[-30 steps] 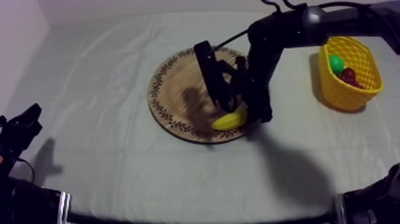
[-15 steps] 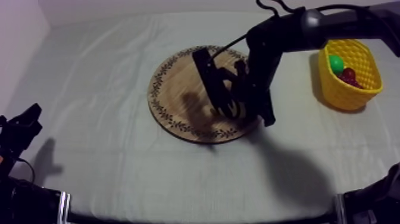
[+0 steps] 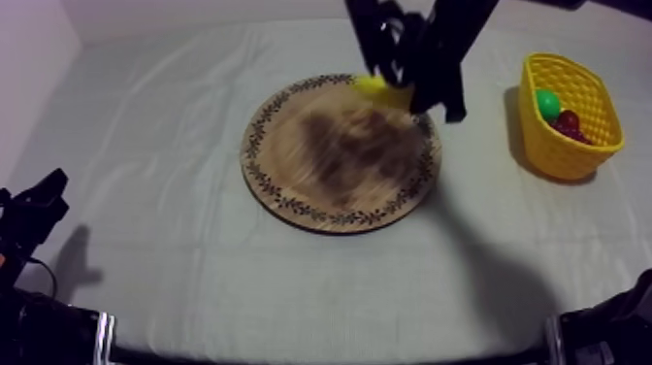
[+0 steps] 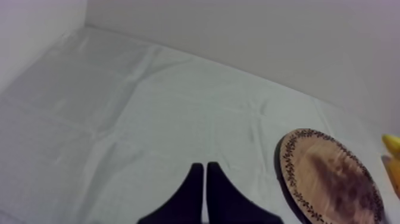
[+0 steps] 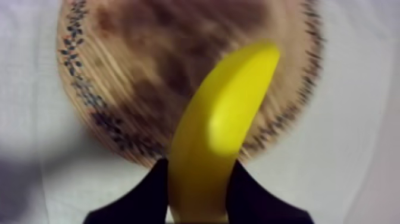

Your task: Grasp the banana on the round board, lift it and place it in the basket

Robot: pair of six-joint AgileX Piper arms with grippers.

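Right gripper [image 5: 196,189]: grasping the banana [image 5: 223,119], holding it above the wooden board [image 3: 291,184], near its far rim. Left gripper [image 4: 205,179]: lying clenched, empty. Yellow basket [image 3: 572,155]: sitting well apart.

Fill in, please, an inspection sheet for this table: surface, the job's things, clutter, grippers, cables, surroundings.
Surface: grey-white cloth, a few soft creases, no stains seen.
Job's things: banana held in the air over the far edge of the board; nothing lies on the board. The basket stands at the right side of the table, and the banana is not yet in it.
Clutter: a green fruit and a small red fruit, both inside the basket.
Grippers: right gripper shut on the banana; left gripper shut on nothing, low at its own side of the table.
Cables: a thin black one loops at the left arm.
Surroundings: a plain pale wall behind the table.
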